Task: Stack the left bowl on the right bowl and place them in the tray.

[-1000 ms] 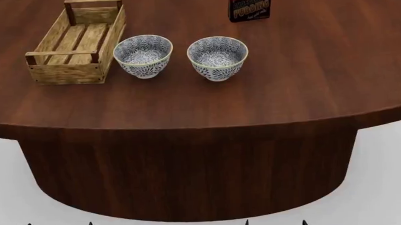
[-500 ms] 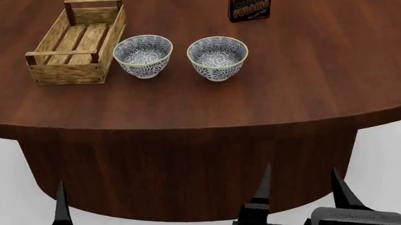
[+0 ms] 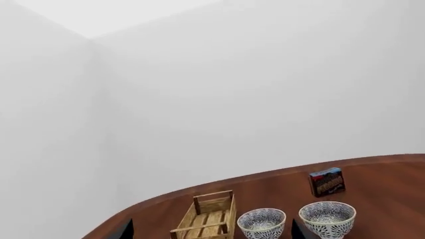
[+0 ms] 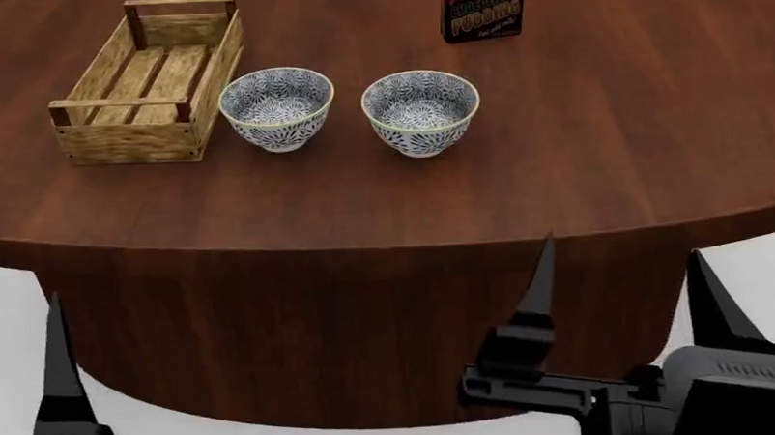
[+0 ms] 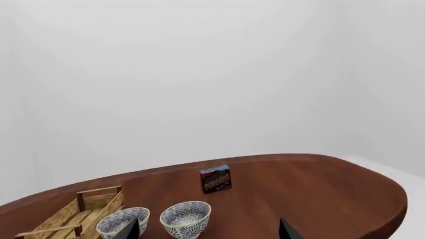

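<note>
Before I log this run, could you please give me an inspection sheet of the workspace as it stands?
Surface: round dark-brown wooden table, bare apart from four things.
Job's things: left white bowl with blue-grey leaf pattern and its twin, the right bowl, upright, apart, unstacked; light-wood slatted tray beside the left bowl, holding nothing.
Clutter: small dark pudding box standing behind the right bowl.
Grippers: left claw partly in view, right claw open; both below the table edge, holding nothing.
Cables: nothing seen.
Surroundings: plain white walls and floor.
</note>
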Available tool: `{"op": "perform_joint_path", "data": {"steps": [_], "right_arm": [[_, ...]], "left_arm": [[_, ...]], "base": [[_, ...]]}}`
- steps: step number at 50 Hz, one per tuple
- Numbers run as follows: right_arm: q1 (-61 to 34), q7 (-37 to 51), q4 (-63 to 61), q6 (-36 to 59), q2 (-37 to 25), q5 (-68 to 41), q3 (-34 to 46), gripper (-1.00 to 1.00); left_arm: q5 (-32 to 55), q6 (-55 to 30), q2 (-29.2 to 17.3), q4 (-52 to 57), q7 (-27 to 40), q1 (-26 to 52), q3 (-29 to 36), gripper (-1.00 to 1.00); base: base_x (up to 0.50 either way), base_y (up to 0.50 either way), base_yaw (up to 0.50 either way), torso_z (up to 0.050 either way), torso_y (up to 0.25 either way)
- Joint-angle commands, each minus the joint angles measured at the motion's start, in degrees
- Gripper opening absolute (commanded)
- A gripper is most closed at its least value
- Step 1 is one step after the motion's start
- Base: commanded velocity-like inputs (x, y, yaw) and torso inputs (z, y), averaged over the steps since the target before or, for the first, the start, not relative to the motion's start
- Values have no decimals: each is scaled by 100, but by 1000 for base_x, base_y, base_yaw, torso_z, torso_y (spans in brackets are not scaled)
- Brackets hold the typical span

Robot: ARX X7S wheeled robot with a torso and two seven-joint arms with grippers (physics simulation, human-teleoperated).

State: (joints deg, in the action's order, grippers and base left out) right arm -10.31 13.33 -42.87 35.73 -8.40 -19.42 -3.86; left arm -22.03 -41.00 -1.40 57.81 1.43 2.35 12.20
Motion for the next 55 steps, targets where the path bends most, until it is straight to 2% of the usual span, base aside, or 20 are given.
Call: {"op": "perform_joint_path", "data": {"steps": [1, 8, 17, 19, 22, 26, 32, 36, 45, 55], "right_arm": [[-180, 245, -574, 512, -58, -281, -86, 100], [-217, 332, -777, 555, -141, -301, -111, 100], [-305, 437, -1018, 762, -214, -455, -155, 100], [-323, 470, -1057, 789, -221, -460, -132, 100], [-366, 509, -1104, 827, -236, -456, -62, 100], [-421, 582, -1170, 903, -221, -499, -27, 100], [-501, 642, -1184, 965, -256, -547, -26, 100], [-522, 661, -1160, 961, -272, -563, -4, 100], [-627, 756, -1158, 1028, -278, -627, 35, 100], [-661, 866, -1167, 1085, -295, -707, -2, 100]], "left_arm": [[-494, -5, 139, 219, -98, -27, 101, 100], [-963, -278, 140, 219, -172, 221, 497, 100], [-700, -253, 140, 219, -345, 310, 25, 100], [-972, -711, 140, 219, -654, 677, 105, 100], [-1101, -916, 140, 219, -895, 1022, 45, 100], [-650, -537, 140, 219, -614, 714, -193, 100], [-162, -407, 139, 219, -523, 554, -489, 100], [-194, -687, 139, 219, -582, 705, -383, 100], [-257, -713, 139, 219, -605, 781, -311, 100], [-343, -777, 139, 219, -691, 876, -238, 100]], "base": [[0, 0, 0, 0, 0], [0, 0, 0, 0, 0], [52, 202, 0, 0, 0], [123, 482, 0, 0, 0], [133, 500, 0, 0, 0], [133, 500, 0, 0, 0], [133, 500, 0, 0, 0], [200, 500, 0, 0, 0], [293, 455, 0, 0, 0], [299, 178, 0, 0, 0]]}}
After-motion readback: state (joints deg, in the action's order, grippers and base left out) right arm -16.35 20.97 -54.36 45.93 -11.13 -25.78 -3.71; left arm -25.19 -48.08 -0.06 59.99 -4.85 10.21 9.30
